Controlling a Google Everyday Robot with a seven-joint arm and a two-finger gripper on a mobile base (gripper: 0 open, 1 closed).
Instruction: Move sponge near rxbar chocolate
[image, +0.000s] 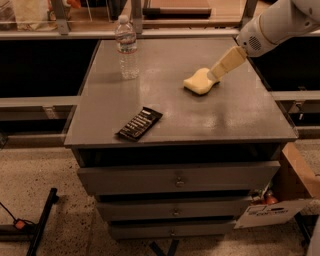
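The pale yellow sponge (199, 82) lies on the grey cabinet top (180, 115), right of the middle. The rxbar chocolate (139, 123), a flat dark bar with white lettering, lies near the front left of the top, well apart from the sponge. My gripper (216, 74) reaches in from the upper right on the white arm. Its cream fingers point down-left and their tips are at the sponge's right end.
A clear plastic water bottle (127, 48) stands upright at the back left of the top. The cabinet has drawers (177, 181) below. A cardboard box (300, 180) sits on the floor at the right. Shelving runs behind the cabinet.
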